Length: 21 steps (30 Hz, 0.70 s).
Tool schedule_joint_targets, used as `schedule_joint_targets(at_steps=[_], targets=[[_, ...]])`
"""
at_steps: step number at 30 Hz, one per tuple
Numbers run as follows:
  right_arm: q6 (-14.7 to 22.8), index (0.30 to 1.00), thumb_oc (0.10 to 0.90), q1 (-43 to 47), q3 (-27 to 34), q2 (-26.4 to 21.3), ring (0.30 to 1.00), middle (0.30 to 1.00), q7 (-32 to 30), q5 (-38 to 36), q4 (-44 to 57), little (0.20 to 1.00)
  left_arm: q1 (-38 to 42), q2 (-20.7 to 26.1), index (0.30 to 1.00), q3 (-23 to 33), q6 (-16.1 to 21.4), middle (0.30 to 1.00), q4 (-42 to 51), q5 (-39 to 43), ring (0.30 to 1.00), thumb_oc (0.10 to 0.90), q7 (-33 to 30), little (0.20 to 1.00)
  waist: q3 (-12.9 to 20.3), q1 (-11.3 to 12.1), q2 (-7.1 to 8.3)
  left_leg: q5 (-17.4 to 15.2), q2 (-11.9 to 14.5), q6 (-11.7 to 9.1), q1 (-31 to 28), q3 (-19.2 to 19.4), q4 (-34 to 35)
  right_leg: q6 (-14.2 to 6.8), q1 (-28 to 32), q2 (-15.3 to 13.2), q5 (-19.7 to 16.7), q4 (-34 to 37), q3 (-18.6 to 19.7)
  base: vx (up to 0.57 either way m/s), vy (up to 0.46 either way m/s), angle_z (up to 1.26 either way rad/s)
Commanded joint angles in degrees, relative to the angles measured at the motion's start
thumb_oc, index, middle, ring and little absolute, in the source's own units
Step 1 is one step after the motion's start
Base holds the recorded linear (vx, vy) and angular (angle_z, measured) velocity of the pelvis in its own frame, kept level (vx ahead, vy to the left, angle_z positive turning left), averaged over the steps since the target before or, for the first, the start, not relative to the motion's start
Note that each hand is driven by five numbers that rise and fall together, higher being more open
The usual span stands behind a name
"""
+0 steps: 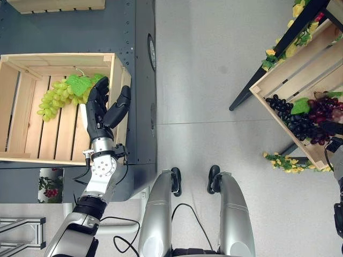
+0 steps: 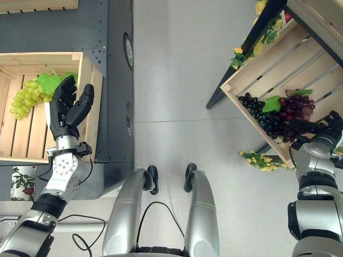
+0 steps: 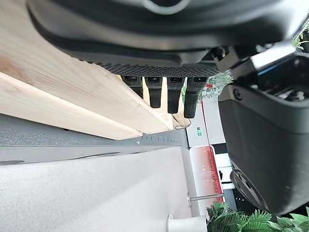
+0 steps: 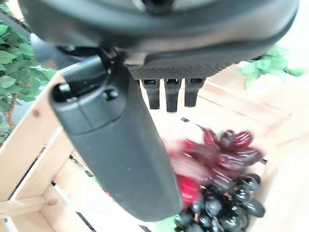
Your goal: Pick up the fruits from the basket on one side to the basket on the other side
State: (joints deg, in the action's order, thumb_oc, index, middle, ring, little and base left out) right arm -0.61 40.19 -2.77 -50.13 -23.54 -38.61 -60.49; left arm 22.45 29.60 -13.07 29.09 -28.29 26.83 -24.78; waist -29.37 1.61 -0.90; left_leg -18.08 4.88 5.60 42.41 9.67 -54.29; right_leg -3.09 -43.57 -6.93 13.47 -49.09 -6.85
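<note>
The green grape bunch (image 1: 60, 96) lies inside the left crate (image 1: 21, 140), toward its far right corner, a green leaf on its right end; the left hand (image 1: 102, 110) is extended over the crate's right wall, fingers straight and spread, fingertips at the leaf — nothing gripped. The right crate (image 2: 257, 72), tilted on a dark stand (image 2: 238, 59), holds a black grape bunch (image 2: 262, 118) and a red grape bunch (image 2: 297, 107) along its near edge; the right hand (image 2: 328, 126) reaches over the red bunch, fingers extended — clasping nothing.
</note>
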Motion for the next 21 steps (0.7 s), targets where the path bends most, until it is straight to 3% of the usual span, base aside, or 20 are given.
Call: schedule_joint_targets(at_steps=[1,14,18,21], targets=[[2.61,0.9,0.8,2.98,1.01,-7.48,0.9,0.9,-3.21,4.41,-0.36,0.9,-3.55,-5.4,0.9,-10.99,-6.94,0.9,-6.9,1.18,0.9,0.8,5.43,0.9,-0.43,-2.42,4.84,-6.08,0.42,-0.61,-3.78,0.1,-0.66,2.76,5.49,1.56,-1.25,3.58,-4.92,0.0,0.0,0.0],[3.49,0.9,0.8,1.96,-1.59,-4.74,0.9,0.9,-0.61,7.47,-0.65,0.9,-3.21,-5.71,0.9,-10.64,-7.05,0.9,-8.22,1.97,0.9,0.8,6.43,0.9,-0.43,-2.24,4.84,-5.09,0.52,-0.56,-6.5,0.71,2.33,2.65,7.84,1.38,-1.62,5.78,-5.22,-0.01,-0.006,-0.02],[7.75,0.9,0.8,1.01,-1.87,-1.68,0.9,0.9,0.15,7.25,3.47,0.9,-3.05,-6.61,0.9,-10.37,-7.23,0.9,-8.83,2.71,0.9,0.8,6.42,0.9,-0.43,-2.48,4.61,-4.24,0.45,-0.93,-9.24,1.12,5.25,2.68,10.11,1.2,-1.4,7.3,-4.93,0.0,0.008,0.0],[12.02,0.9,0.8,-2.18,-2.05,3.25,0.9,0.9,-1.99,9.35,9.62,0.9,-3.24,-7.98,0.9,-9.78,-7.29,0.9,-9.19,2.56,0.9,0.8,6.65,0.9,-0.43,-2.77,4.43,-3.14,0.2,-1.02,-12.7,1.57,8.91,2.63,12.86,1.15,-1.27,9.11,-4.45,0.01,0.011,0.0]])
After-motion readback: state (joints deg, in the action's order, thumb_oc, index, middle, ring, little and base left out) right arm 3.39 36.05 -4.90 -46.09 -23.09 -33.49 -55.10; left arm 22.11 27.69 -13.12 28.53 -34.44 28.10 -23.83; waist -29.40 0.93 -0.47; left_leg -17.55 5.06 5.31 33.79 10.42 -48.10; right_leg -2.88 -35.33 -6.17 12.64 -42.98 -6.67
